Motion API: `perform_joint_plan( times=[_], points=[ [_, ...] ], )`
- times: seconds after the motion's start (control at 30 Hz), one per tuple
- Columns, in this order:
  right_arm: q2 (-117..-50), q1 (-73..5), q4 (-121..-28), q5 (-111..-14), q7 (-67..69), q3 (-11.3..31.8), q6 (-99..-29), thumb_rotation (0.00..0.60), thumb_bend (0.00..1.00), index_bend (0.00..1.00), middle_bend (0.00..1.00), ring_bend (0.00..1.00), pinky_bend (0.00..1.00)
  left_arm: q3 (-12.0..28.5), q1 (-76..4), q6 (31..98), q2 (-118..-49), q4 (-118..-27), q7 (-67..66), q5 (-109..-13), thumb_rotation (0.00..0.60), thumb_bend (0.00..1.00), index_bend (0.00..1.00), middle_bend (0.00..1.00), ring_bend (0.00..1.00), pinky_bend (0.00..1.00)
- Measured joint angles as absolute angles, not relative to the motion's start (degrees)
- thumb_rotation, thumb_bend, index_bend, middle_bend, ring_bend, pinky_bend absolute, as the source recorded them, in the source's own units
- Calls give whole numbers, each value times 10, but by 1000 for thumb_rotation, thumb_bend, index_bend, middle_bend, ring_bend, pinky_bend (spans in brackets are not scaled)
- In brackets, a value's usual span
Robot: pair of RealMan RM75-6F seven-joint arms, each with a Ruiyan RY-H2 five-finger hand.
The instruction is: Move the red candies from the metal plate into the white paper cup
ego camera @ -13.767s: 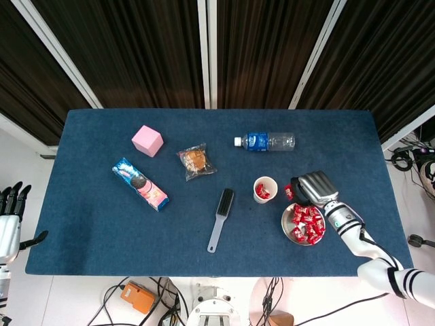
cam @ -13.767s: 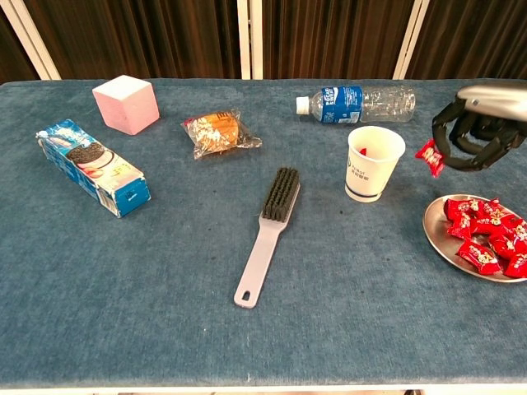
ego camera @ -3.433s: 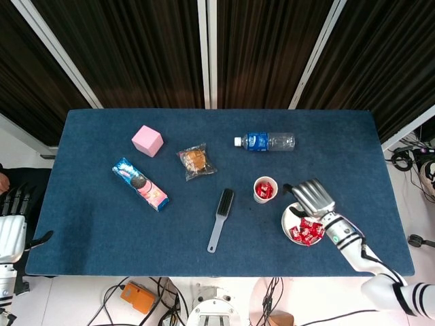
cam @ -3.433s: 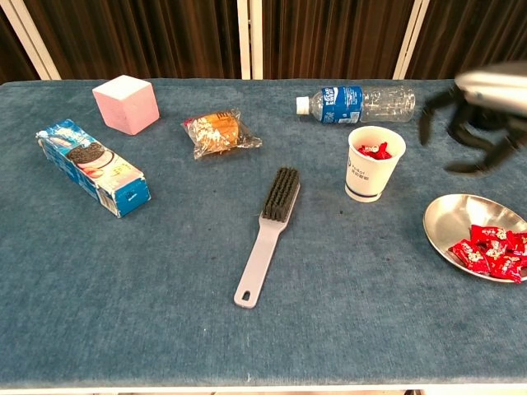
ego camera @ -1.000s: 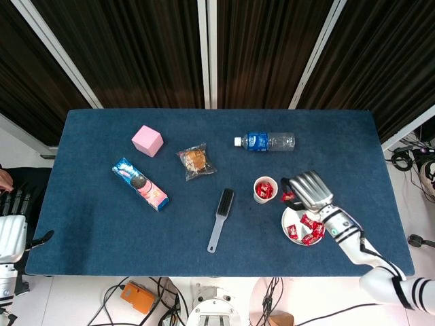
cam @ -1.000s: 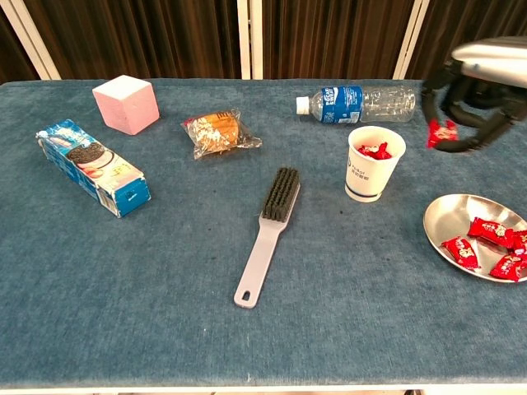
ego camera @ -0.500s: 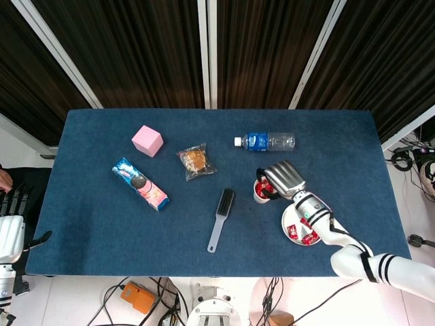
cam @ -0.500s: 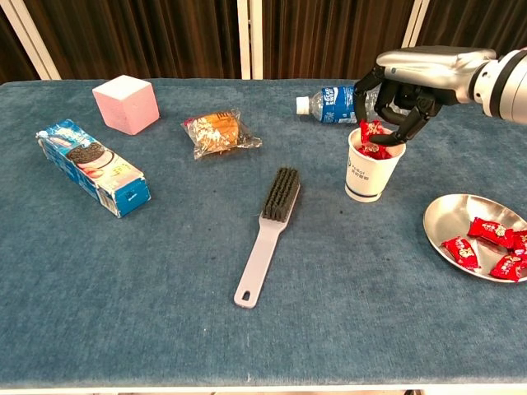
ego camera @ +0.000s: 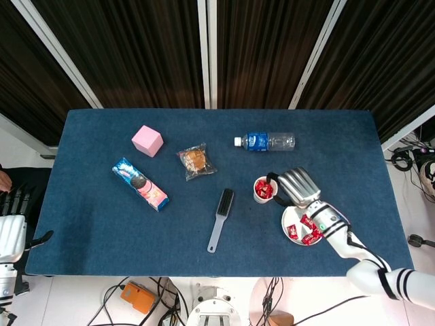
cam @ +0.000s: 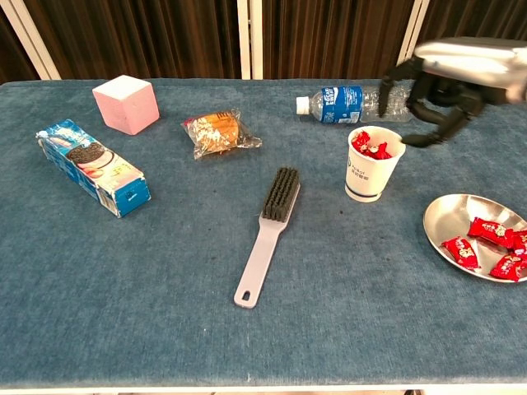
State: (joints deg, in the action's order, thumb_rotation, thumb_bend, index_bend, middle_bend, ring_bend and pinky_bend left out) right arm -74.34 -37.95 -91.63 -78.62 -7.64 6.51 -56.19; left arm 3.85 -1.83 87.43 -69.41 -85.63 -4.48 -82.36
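Note:
The white paper cup (cam: 372, 169) stands right of the table's middle, with several red candies (cam: 370, 146) heaped to its rim. My right hand (cam: 440, 89) hovers just right of and above the cup, fingers apart and holding nothing. In the head view that hand (ego camera: 297, 186) sits between the cup (ego camera: 264, 190) and the metal plate (ego camera: 291, 215). The plate (cam: 449, 216) lies at the near right with a few red candies (cam: 491, 231) left on it. My left hand (ego camera: 9, 221) hangs off the table's left edge, empty.
A grey brush (cam: 268, 230) lies left of the cup. A water bottle (cam: 358, 103) lies behind the cup. Further left are a snack packet (cam: 216, 132), a blue cookie box (cam: 92, 167) and a pink cube (cam: 125, 103).
My right hand carried a candy from the plate side over the cup, let it go there, and has drawn back to the right, empty. The cup now holds one more candy.

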Motion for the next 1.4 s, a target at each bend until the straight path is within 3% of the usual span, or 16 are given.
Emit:
perform_joint_plan(
  times=[0.23,0.37,1.23,1.4],
  points=[
    [-712,-312,-925,-831,-72,-20,-597,600,341,506,878,1000,1000,38,-20,875,-697,-853,-42,-828,600,0,0,0,0,0],
    [-719,-300,-911,-831,-79,-39,-579,600,330,494,878,1000,1000,37,-20,877,-700,-853,-43,-832,600,0,0,0,0,0],
    [-759,-300,-884,-802,-96,-31,-525,600,328,550,878,1000,1000,36,-15,879,-701,-843,-35,-826,600,0,0,0,0,0],
    [-763,-305,-879,-798,-97,-27,-515,600,426,610,878,1000,1000,36,-14,879,-700,-843,-35,-825,600,0,0,0,0,0]
  ],
)
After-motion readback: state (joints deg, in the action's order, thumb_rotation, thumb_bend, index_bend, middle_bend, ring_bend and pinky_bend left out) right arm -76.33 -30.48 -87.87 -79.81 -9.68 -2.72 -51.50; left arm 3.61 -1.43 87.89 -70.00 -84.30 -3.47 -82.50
